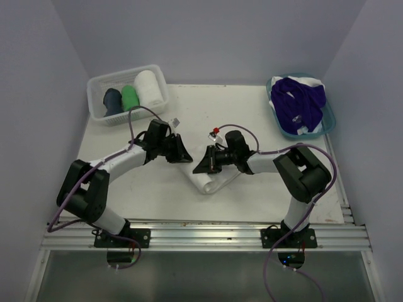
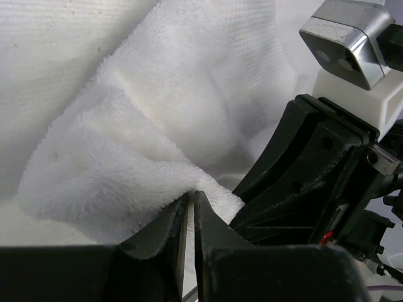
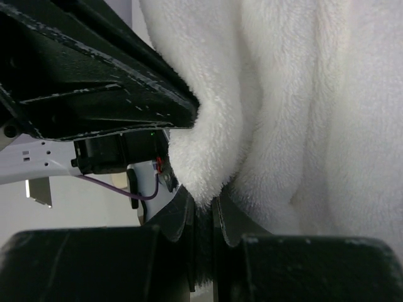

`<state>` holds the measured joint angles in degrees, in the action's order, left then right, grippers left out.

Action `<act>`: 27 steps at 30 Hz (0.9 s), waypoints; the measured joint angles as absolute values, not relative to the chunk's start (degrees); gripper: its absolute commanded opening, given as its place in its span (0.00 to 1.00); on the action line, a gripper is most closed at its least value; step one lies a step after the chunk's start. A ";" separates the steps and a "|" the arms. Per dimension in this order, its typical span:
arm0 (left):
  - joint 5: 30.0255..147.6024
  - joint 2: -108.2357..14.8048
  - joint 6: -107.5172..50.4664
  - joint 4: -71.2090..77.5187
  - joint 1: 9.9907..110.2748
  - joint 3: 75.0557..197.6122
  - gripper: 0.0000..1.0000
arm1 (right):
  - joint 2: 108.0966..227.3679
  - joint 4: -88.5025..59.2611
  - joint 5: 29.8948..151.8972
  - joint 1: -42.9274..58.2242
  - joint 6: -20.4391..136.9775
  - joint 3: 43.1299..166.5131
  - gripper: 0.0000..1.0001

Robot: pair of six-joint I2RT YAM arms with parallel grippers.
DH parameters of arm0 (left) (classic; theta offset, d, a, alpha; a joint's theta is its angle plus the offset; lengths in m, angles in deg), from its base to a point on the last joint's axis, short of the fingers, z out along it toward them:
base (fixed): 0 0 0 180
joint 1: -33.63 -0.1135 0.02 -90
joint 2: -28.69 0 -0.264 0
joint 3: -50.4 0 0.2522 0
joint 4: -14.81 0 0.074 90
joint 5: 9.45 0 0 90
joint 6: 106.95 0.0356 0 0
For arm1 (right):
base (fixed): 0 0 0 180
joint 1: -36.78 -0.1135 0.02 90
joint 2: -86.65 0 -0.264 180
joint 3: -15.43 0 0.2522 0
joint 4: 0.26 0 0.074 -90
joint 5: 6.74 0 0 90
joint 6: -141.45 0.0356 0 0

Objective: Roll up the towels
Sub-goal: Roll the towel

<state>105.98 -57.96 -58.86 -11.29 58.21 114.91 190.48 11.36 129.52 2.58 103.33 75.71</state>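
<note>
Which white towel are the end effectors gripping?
The loose white towel mid-table, pinched by the left end effector and right end effector. The rolled white towel stands in the basket.

Fluffy white terry towel sits between matt black plastic fingers; beyond them gleams a smooth metal block.

- left arm: white links, black joints, purple cable
- right arm: same white and black, purple cable
- left gripper, right gripper: black tapered fingers
</note>
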 measured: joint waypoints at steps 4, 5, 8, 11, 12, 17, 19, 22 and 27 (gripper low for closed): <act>106.70 -61.96 -59.29 -7.20 58.82 114.86 0.11 | 190.48 11.51 129.30 3.02 103.31 74.81 0.00; 107.03 -62.75 -59.34 -6.35 58.95 114.86 0.11 | 190.48 11.56 129.23 3.10 103.27 74.53 0.00; 107.97 -65.11 -59.34 -4.64 59.15 114.86 0.11 | 190.48 11.45 128.64 3.21 102.83 73.79 0.00; 109.52 -68.54 -59.34 -3.79 59.22 115.32 0.07 | 190.48 10.77 127.68 3.19 102.35 73.20 0.20; 110.25 -69.85 -59.34 -3.72 59.22 115.71 0.07 | 190.48 10.27 127.37 3.21 102.15 73.02 0.35; 113.06 -74.22 -59.34 -3.75 59.22 118.45 0.06 | 186.26 3.86 124.62 3.15 97.45 72.89 0.63; 113.50 -74.83 -59.32 -3.79 59.26 118.95 0.06 | 182.53 -0.48 123.13 3.04 94.63 72.91 0.65; 113.79 -75.34 -59.29 -3.88 59.26 119.28 0.06 | 177.81 -7.65 120.60 2.60 90.02 73.20 0.66; 114.05 -75.60 -59.27 -3.86 59.26 119.41 0.06 | 174.18 -16.16 118.26 0.88 84.43 73.35 0.53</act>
<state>114.05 -75.60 -59.27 -3.86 59.26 119.41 174.18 -16.16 118.26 0.88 84.43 73.35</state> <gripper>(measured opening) 0.066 0.633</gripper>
